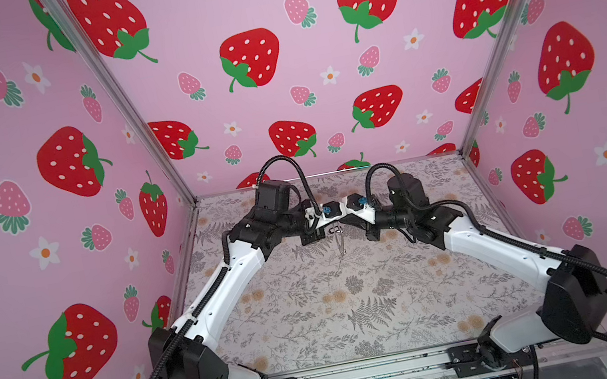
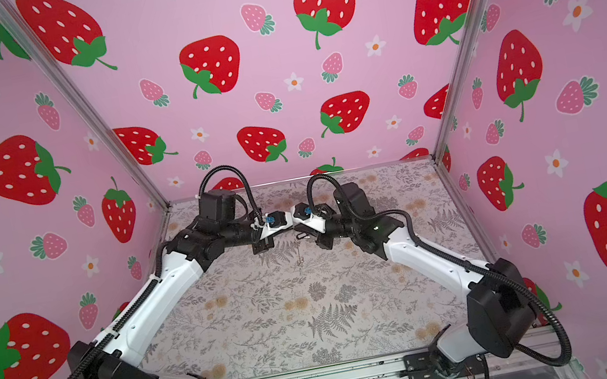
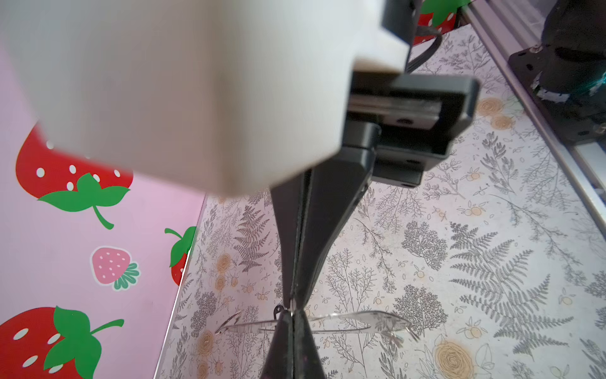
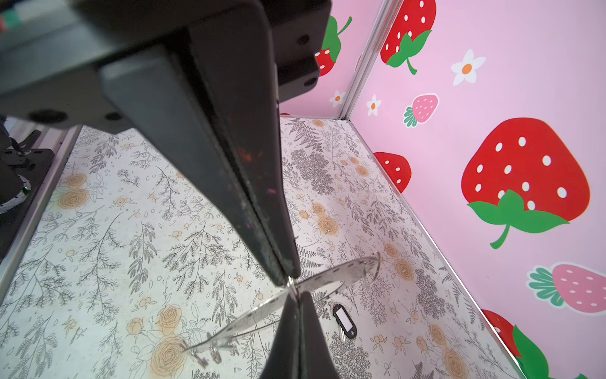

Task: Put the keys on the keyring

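Starting at the near edge, you see only the floral table (image 1: 337,319) in front. The left arm (image 1: 225,284) and the right arm (image 1: 485,247) go over it and meet at the far middle. As far as both top views show, no key lies on this near part.

Further in, the keyring (image 4: 344,270) is lifted off the table and tilted. It is held between the two grippers, which point tip to tip. The left gripper (image 3: 292,302) is clenched on the rim of the ring, its fingers (image 3: 314,229) pressed together on the thin metal. The right gripper (image 4: 288,277) is clenched also, at almost the same place of the rim. Whether it pinches the flat metal or a small wire loop there, I cannot tell. More wire loops (image 4: 210,352) hang at one end of the ring, and I see nothing on them.

Just behind the ring, the oval tag (image 4: 344,319) with black rim and white centre sits low, near the table. Its small split ring (image 4: 331,303) is close to the keyring's edge. Whether the tag hangs from the keyring or only lies under it, the pictures do not decide. The dark grey key I cannot find with certainty in any view.

I judge you are in the middle of the threading. The ring is secured, but no key shows clearly on it, so both keys are left to do or to confirm.
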Controlling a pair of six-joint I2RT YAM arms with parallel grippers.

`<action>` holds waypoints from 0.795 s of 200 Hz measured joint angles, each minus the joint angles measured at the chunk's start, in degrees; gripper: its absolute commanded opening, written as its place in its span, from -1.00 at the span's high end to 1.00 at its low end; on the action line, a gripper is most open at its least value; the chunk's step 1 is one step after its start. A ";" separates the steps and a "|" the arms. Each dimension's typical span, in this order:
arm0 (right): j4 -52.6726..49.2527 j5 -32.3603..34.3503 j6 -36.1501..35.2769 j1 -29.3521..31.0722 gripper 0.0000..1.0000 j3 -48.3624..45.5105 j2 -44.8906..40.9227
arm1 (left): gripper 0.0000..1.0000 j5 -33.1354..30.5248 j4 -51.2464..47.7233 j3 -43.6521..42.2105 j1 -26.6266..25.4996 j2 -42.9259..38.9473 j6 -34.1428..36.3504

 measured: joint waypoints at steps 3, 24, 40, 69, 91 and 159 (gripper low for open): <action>0.09 0.00 0.00 0.00 1.00 0.00 -0.02 | 0.43 0.00 0.00 0.00 0.00 0.00 -0.17; 0.98 0.00 -0.02 0.02 1.00 -0.11 -0.57 | 0.41 0.07 0.00 -0.09 -0.02 0.00 -0.17; 1.29 0.04 0.00 -0.02 1.00 -0.13 -0.85 | 0.44 0.13 0.15 -0.09 0.04 0.00 -0.20; 1.38 0.02 0.09 -0.02 1.00 -0.26 -0.85 | 0.59 -0.28 0.17 -0.11 0.11 0.00 0.00; 1.55 0.00 0.22 -0.02 1.00 -0.26 -0.85 | 0.65 -0.42 0.42 -0.11 0.15 0.00 -0.04; 2.51 0.15 0.33 0.00 0.67 -0.70 -0.85 | 1.00 -0.46 0.81 -0.13 0.28 0.02 0.13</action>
